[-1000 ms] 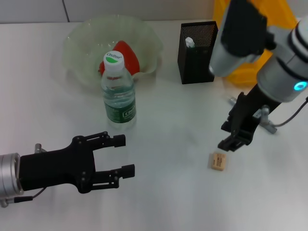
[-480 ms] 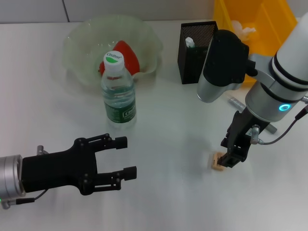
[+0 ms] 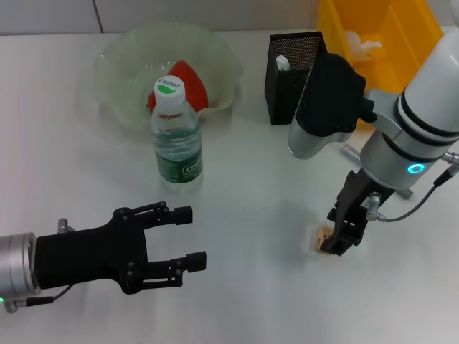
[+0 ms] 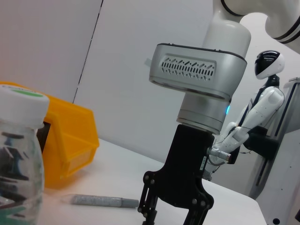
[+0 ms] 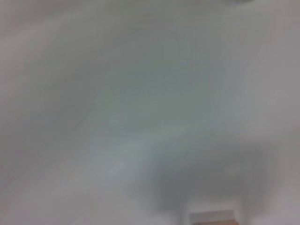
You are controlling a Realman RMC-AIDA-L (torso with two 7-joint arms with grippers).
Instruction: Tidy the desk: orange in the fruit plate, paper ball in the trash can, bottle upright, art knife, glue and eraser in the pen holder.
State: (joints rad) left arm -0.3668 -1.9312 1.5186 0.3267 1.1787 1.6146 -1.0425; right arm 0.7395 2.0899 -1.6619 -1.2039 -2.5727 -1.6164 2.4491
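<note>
Black right end effector (image 3: 336,242) seemingly astride eraser (image 3: 322,237)

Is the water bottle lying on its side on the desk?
No, in the head view the water bottle stands upright on the desk, cap on top, in front of the fruit plate.

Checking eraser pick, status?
Right gripper down at eraser, grasp not visible. Left gripper open, idle near bottle. Path to pen holder clear.

A white tabletop (image 3: 258,294) is stretching across the scene, a grey wall panel (image 4: 136,61) is rising behind it, and – far off in the left wrist view – a white humanoid robot (image 4: 262,117) is standing idle.
</note>
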